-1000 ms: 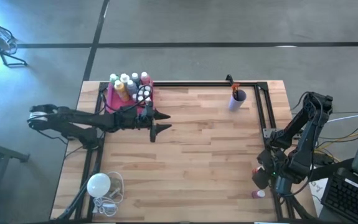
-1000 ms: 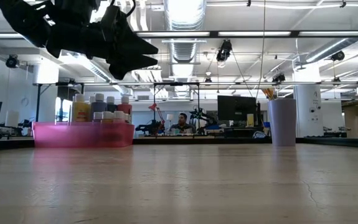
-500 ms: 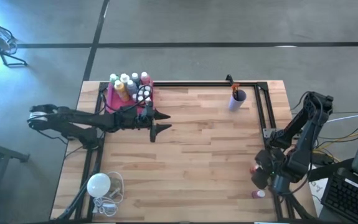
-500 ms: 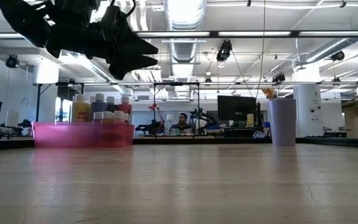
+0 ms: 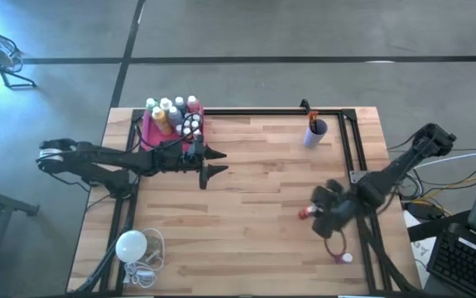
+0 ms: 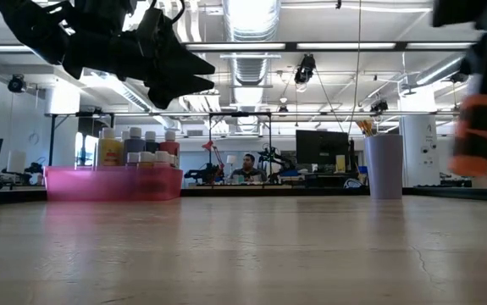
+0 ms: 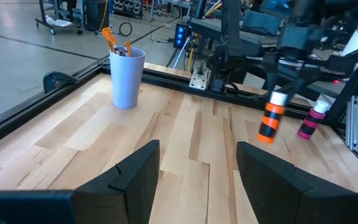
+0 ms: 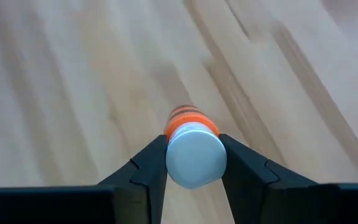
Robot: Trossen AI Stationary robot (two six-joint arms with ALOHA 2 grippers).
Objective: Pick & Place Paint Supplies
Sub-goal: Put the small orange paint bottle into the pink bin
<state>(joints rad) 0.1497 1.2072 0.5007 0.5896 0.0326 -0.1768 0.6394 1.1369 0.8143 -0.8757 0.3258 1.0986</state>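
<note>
Right gripper [image 8: 192, 163] clamped on orange bottle [image 8: 192, 148] above the table [image 5: 254, 199], left gripper [image 7: 197, 180] partly open beside pink tray [image 5: 148, 132]

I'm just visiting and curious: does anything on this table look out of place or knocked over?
One small pink bottle stands alone at the table's near right edge, far from the pink tray holding the other bottles. Otherwise nothing looks spilled; the right hand carries an orange bottle in the air.

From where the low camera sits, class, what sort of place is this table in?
Probably a large open lab or workshop: exposed ceiling ducting, a desk monitor with a person seated beyond the table, and a bare concrete floor around it.
</note>
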